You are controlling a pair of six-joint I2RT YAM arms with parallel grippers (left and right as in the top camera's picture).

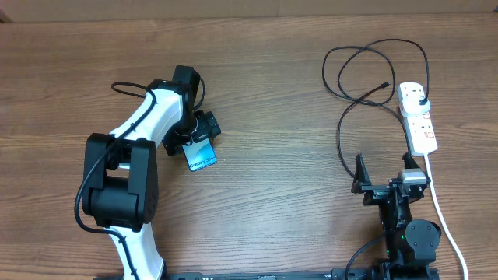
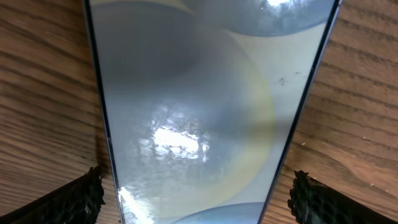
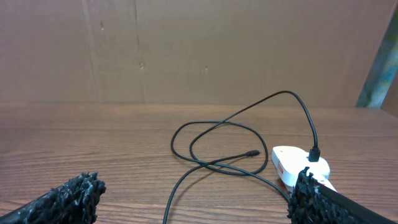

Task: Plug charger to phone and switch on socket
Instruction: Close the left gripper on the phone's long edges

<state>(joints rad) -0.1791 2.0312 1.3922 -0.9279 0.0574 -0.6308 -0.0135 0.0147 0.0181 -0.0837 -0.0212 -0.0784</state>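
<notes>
Looking at the table (image 1: pixel 272 194) now: the phone (image 1: pixel 201 156) lies flat, screen up, left of centre and skewed to the table edges, with only its near end showing past the left arm's wrist. In the left wrist view the phone (image 2: pixel 186 112) fills most of the frame: thin dark edges, pale blue-grey and cream curved shapes on the screen, and a bright glare patch near the middle. The left gripper (image 1: pixel 196 140) hangs right over it, released; in its own view the left gripper (image 2: pixel 196 202) has its jaws wide, one finger outside each long edge with a sliver of wood between, so nothing is held. The socket (image 1: pixel 418 117) is a white strip with small red marks, near the right edge in the far half, and its thick white cord (image 1: pixel 443 218) runs back toward the near edge. The charger (image 1: pixel 342 78) is a thin black cable looping left of the socket, its black plug (image 1: pixel 420 99) seated in the far end. The connector tip (image 1: pixel 384 84) lies loose on the wood, well apart from the phone. The right gripper (image 1: pixel 383 175) sits by the near right corner, jaws spread and empty. The right wrist view shows the charger (image 3: pixel 211 134) and the socket (image 3: pixel 292 165) ahead of it.
</notes>
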